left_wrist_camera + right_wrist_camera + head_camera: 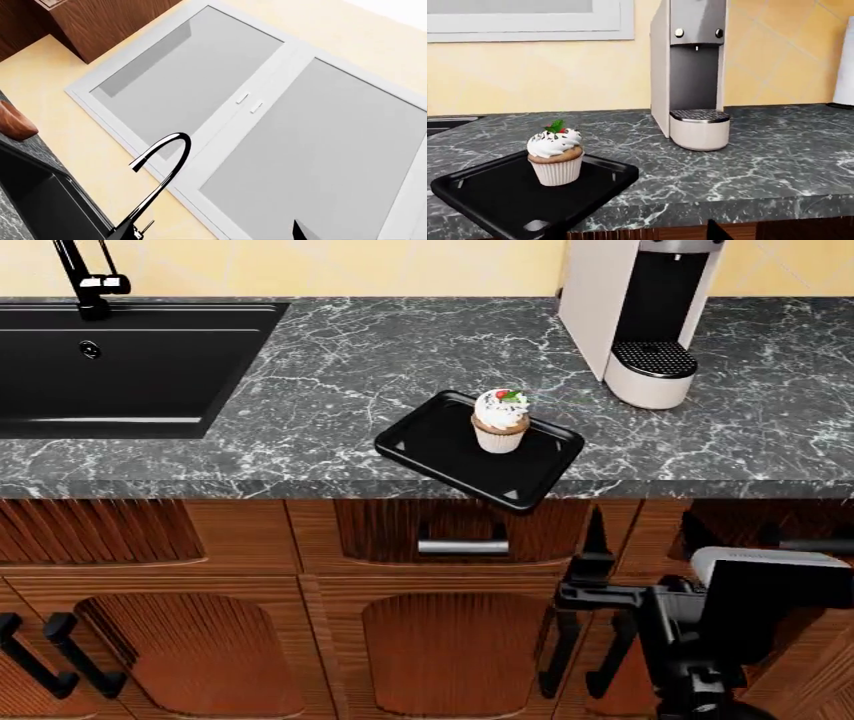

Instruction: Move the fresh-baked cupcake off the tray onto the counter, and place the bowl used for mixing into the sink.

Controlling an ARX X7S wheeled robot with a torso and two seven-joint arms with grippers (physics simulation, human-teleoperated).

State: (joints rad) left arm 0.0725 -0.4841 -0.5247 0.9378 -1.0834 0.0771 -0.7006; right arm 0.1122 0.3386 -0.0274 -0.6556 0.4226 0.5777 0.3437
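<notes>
Cupcake (502,421) on tray (441,444); coffee machine (638,315) just behind.

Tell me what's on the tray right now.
Only the cupcake, upright near the tray's far right side. The rest is bare black surface. What lies under the cupcake's wrapper is hidden.

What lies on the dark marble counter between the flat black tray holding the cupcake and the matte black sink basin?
Nothing: in the head view only bare veined marble counter separates the black tray from the sink.
</notes>
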